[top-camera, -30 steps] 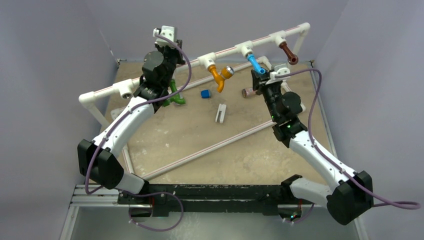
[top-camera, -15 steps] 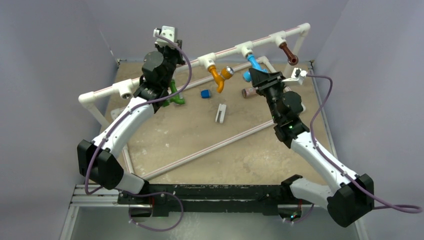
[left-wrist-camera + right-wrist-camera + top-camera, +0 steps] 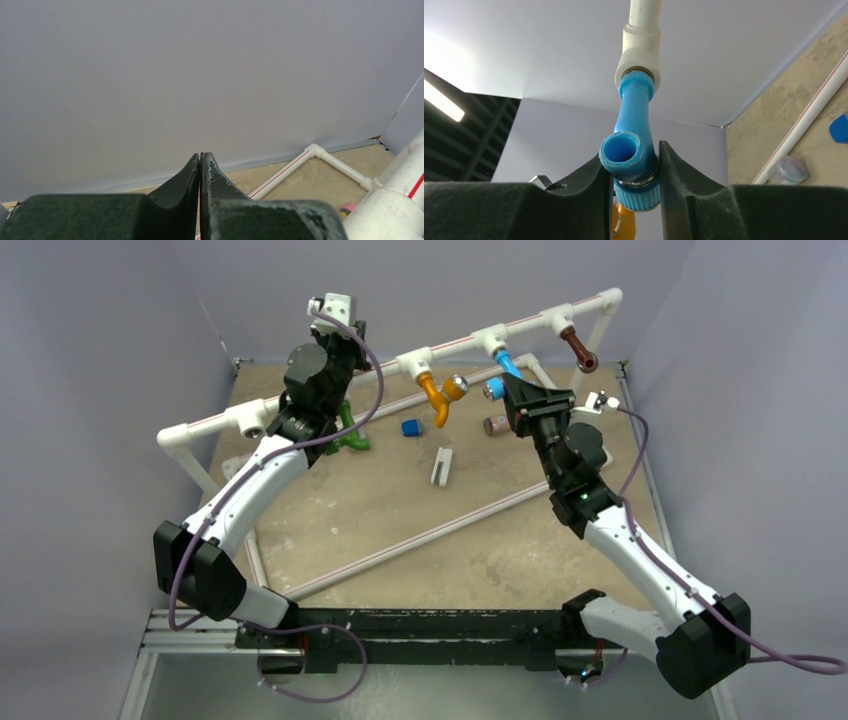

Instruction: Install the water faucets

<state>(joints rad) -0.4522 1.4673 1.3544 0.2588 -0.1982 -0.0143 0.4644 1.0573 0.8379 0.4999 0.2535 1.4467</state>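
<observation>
The blue faucet [image 3: 631, 145] hangs from a white fitting [image 3: 638, 47] on the raised pipe rail [image 3: 455, 342]. Its stem runs down toward the arms, and its open spout mouth faces the right wrist camera. The right fingers [image 3: 676, 170] are clamped on its spout end. The left fingers [image 3: 187, 172] are pressed together and empty, above the rail.

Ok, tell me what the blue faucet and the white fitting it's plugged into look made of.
The blue faucet looks like moulded plastic, smooth, slightly glossy: even solid colour, soft highlights, ribbed cap at its lower end. The white fitting is likely a rigid plastic pipe joint, PVC-like, matte to satin: uniform white, thick collar, no metallic shine. Neither can be confirmed by look alone.
</observation>
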